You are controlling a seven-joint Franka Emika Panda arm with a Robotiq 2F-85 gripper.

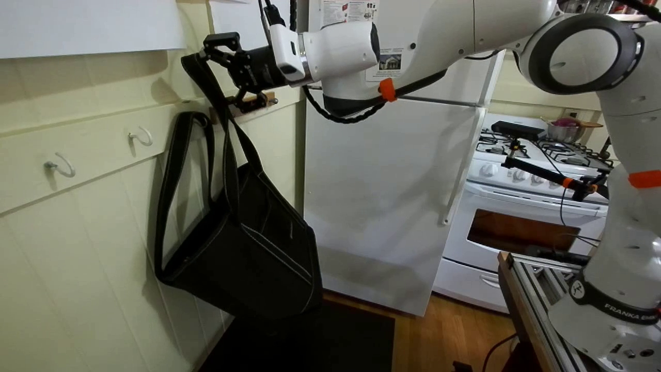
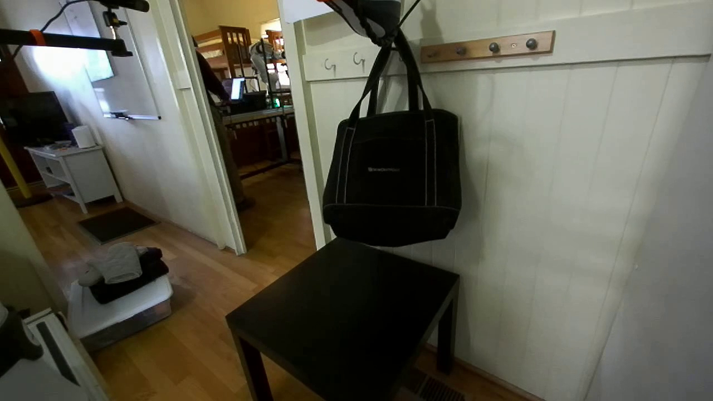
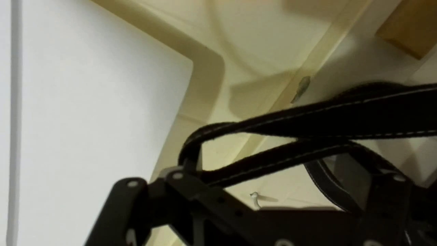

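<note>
A black tote bag (image 2: 392, 184) is hung from the gripper (image 1: 216, 80), whose jaws stand well apart: 1 handle (image 1: 208, 85) is looped over the upper finger and borne there rather than pinched. The bag lies below the gripper, and the long axis of the loaded handle runs down from that finger to the bag's mouth. Only 1 arm (image 1: 449, 41) is seen. The other handle (image 1: 170, 196) is seen as a loose loop beside the panelled wall (image 1: 67, 258); whether the wall is touched by it cannot be told. In an exterior view, the bag is placed below the left end of the wooden peg rail (image 2: 507, 45), and its base is seen against the far corner of the black table (image 2: 345, 312); contact there cannot be told. On the wall, 2 white hooks (image 1: 146, 143) are mounted nearby. The bag is made of what looks like heavy fabric; its front is edged with pale stitching and marked with small lettering (image 2: 384, 169) too fine to be read.
</note>
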